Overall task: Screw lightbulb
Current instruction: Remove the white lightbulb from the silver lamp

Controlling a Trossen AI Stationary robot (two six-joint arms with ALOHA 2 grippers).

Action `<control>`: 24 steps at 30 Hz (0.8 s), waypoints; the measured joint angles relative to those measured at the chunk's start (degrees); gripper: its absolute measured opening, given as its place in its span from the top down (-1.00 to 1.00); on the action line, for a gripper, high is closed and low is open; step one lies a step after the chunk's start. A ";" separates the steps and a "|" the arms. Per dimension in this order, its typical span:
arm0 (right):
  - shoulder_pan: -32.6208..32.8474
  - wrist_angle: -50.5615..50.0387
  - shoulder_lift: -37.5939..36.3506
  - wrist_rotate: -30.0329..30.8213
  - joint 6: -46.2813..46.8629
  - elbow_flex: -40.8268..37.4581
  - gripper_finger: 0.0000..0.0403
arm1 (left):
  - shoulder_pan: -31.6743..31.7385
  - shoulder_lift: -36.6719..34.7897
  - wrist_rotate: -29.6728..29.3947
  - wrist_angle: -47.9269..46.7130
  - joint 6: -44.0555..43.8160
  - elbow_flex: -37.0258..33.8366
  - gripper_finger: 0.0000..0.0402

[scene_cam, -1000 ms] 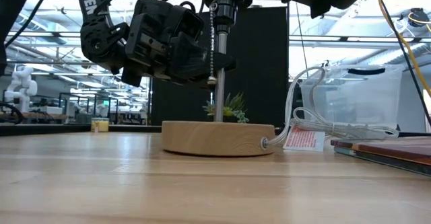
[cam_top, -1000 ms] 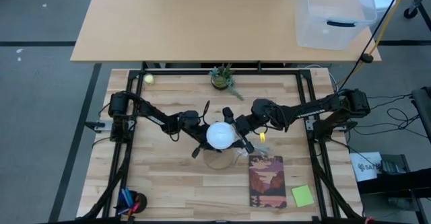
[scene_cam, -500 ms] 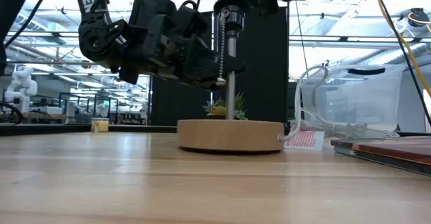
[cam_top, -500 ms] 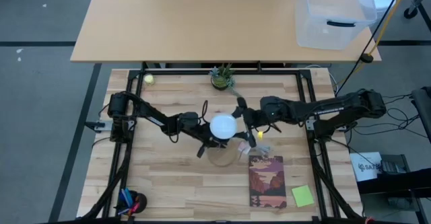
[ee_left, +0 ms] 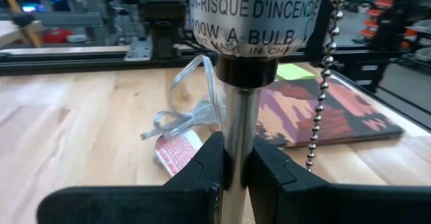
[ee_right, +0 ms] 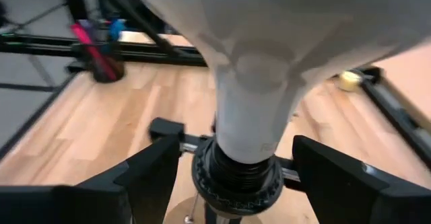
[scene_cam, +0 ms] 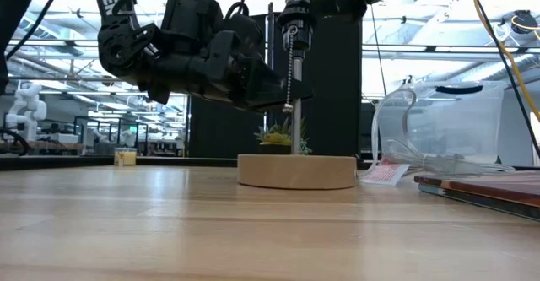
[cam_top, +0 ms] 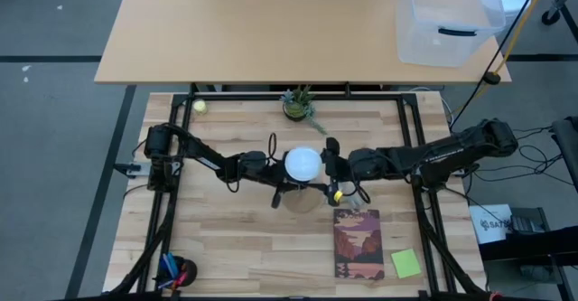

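The white lightbulb (cam_top: 302, 164) sits upright in the black socket (ee_right: 236, 177) of a lamp. The lamp has a metal pole (scene_cam: 297, 129) on a round wooden base (scene_cam: 297, 171), which rests flat on the table. A bead chain (ee_left: 323, 96) hangs from the socket. My left gripper (cam_top: 287, 191) is shut on the pole below the socket. My right gripper (cam_top: 331, 170) is open at the bulb's right. Its fingers (ee_right: 148, 167) stand on either side of the bulb's neck (ee_right: 252, 116), apart from it. My left gripper pinches the lamp's pole (ee_left: 236, 126) between its two fingers, just under the socket. The fingers come nearly level from the table's left and lie across the pole. The pole stands upright, with the wooden base on the table.
A book (cam_top: 358, 244) and a green sticky note (cam_top: 405, 263) lie near right. The lamp's cord and tag (ee_left: 176, 150) trail on the wood. A small plant (cam_top: 298, 104) and a yellow tub (cam_top: 200, 106) stand at the far edge, a pen cup (cam_top: 176, 272) near left.
My left gripper has turned at the wrist while keeping its hold. The lamp has slid along the table toward the far edge and a little right. My right gripper has swung level and drawn back to the bulb's right side.
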 joint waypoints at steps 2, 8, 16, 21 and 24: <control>1.27 0.14 0.00 3.61 0.88 -0.01 -0.40 | 0.02 0.00 -1.42 0.01 0.02 0.01 0.81; 4.91 1.06 0.70 16.25 3.67 -0.01 -0.40 | 0.04 0.00 -4.99 0.04 0.11 0.00 0.81; 5.63 11.16 7.70 23.64 3.79 -0.03 -0.40 | 0.09 0.00 -7.16 0.04 0.11 0.00 0.81; 5.47 18.72 11.44 28.76 -0.17 -0.03 -0.40 | 0.09 0.00 -7.18 0.02 -0.20 -0.04 0.81; 5.55 21.50 12.07 29.16 -2.33 -0.03 -0.40 | 0.09 0.00 -7.18 0.02 -0.17 -0.02 0.81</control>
